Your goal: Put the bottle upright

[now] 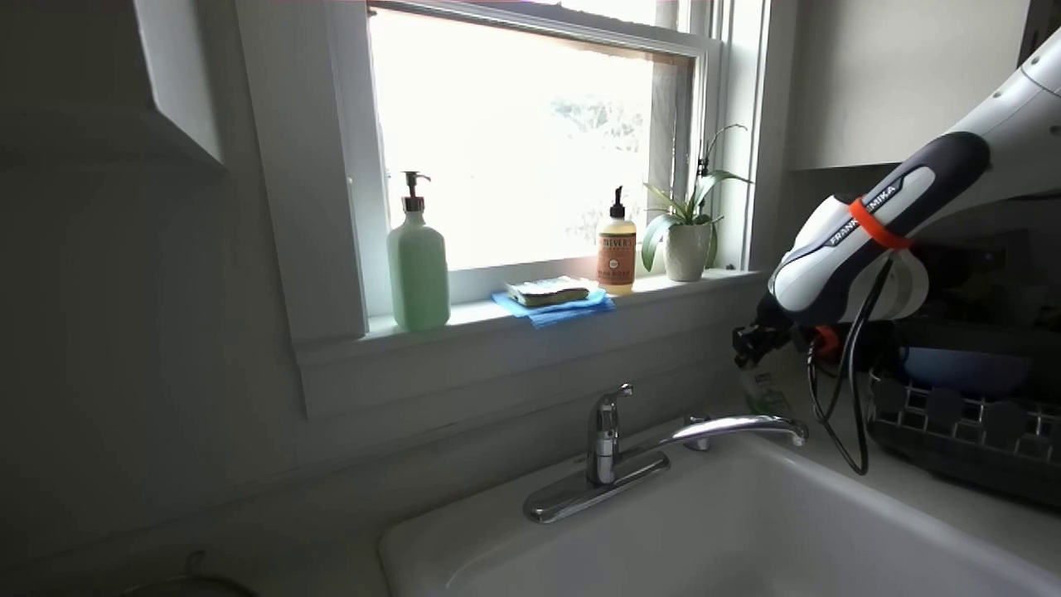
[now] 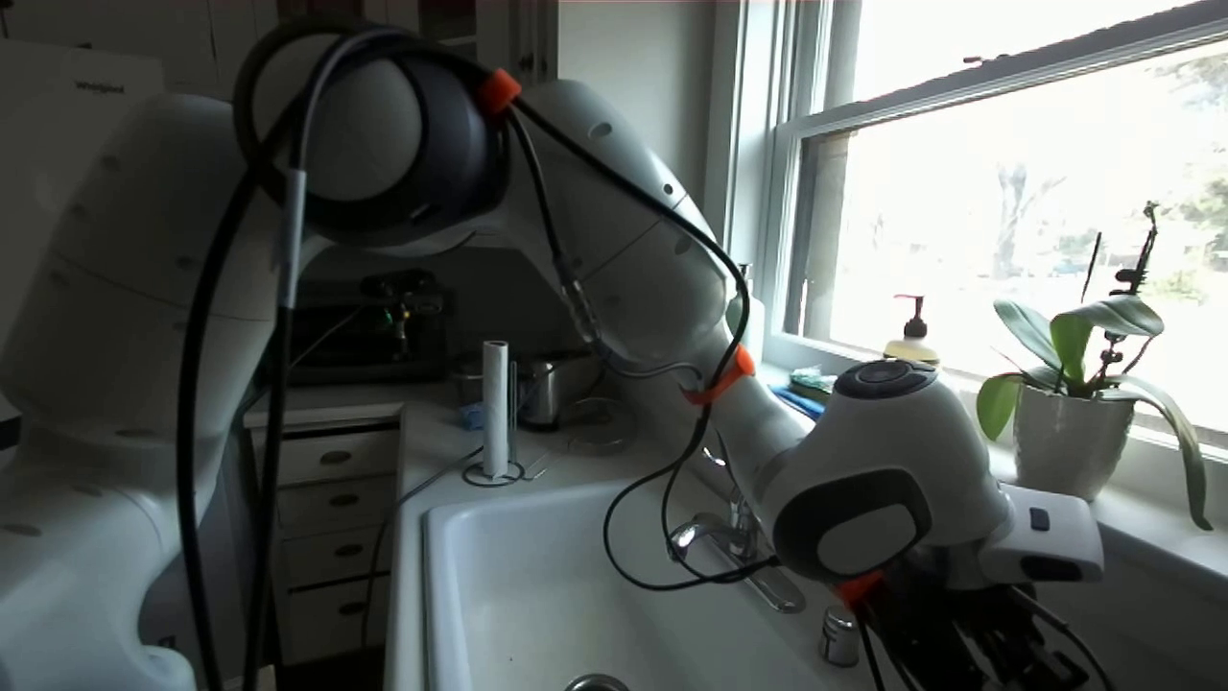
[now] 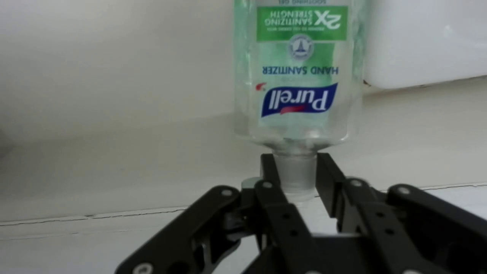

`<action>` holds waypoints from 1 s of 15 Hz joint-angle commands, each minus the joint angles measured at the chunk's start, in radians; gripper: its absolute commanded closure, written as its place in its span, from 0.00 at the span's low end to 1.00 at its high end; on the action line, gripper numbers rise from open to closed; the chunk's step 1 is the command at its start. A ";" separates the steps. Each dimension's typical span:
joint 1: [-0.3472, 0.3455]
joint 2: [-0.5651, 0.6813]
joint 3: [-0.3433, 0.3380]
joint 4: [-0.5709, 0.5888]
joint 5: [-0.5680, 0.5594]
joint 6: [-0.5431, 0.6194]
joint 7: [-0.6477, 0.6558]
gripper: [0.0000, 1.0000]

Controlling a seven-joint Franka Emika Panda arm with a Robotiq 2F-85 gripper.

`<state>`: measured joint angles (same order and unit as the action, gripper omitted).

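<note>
The bottle is a clear Purell hand sanitizer bottle [image 3: 296, 76] with a green and blue label. In the wrist view its label reads upside down and its cap points toward my gripper [image 3: 295, 171]. The two black fingers are shut on the cap, one on each side. In an exterior view the bottle [image 1: 764, 391] is below my gripper [image 1: 748, 358], slightly tilted, behind the faucet spout. Whether its base touches the counter cannot be told. In an exterior view the gripper [image 2: 1027, 653] is partly cut off by the bottom edge, and the bottle does not show.
A white sink [image 1: 713, 514] with a chrome faucet [image 1: 609, 439] is beside the bottle. A dark dish rack [image 1: 961, 423] stands on the counter. The windowsill holds a green soap bottle [image 1: 419, 278], a sponge [image 1: 547, 290], an amber soap bottle [image 1: 616, 257] and a potted plant [image 1: 686, 249].
</note>
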<state>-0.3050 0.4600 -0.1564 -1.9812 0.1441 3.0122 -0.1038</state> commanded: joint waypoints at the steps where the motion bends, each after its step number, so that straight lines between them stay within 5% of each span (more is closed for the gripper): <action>1: 0.004 -0.019 -0.006 -0.069 -0.040 0.098 0.004 0.92; 10: -0.127 -0.018 0.145 -0.214 -0.056 0.562 -0.019 0.92; 13: -0.131 0.004 0.135 -0.233 -0.046 0.658 -0.020 0.92; 15: -0.074 0.011 0.062 -0.247 -0.079 0.695 0.046 0.92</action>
<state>-0.4065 0.4610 -0.0458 -2.1955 0.1098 3.6298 -0.1332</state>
